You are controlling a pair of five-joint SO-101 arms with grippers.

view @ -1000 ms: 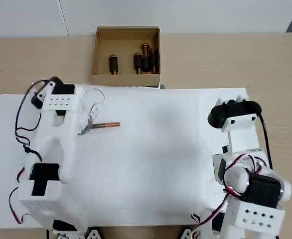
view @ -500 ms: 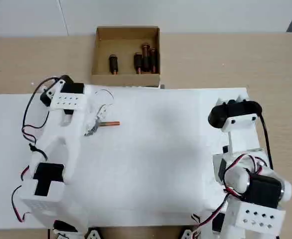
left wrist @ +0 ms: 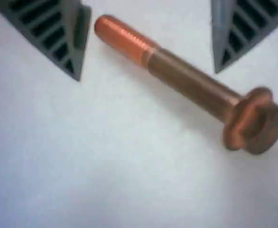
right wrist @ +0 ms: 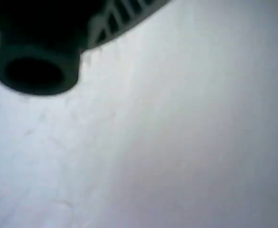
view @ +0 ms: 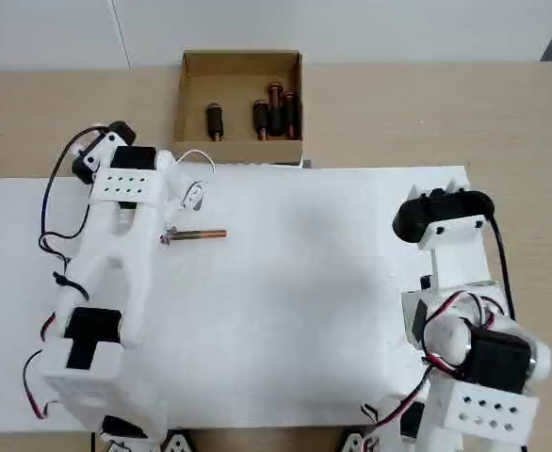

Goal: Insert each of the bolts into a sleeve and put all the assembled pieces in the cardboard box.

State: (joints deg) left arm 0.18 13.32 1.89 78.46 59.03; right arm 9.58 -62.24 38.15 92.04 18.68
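Note:
A copper bolt point(view: 199, 234) lies flat on the white foam sheet point(view: 295, 311); up close, the bolt point(left wrist: 186, 85) has its flanged head off to one side. My left gripper point(view: 182, 215) hovers over the bolt. It is open, and in the left wrist view the left gripper point(left wrist: 147, 71) straddles the threaded end, its dark ribbed fingers point(left wrist: 58, 33) apart from the shaft. My right gripper point(view: 413, 218) rests at the foam's right side, shut on a black sleeve point(right wrist: 34, 66) whose open bore faces the camera. The cardboard box point(view: 193, 104) sits at the far edge.
Several assembled bolt-and-sleeve pieces point(view: 274, 113) lie inside the box. The foam sheet covers most of the wooden table point(view: 446, 113). Broad bare foam stretches between the two arms. Cables point(view: 55, 217) loop beside the left arm.
The left arm's wrist has swung to the right and farther back, uncovering the bolt's whole length. The bolt has stayed where it was. The right arm has not moved.

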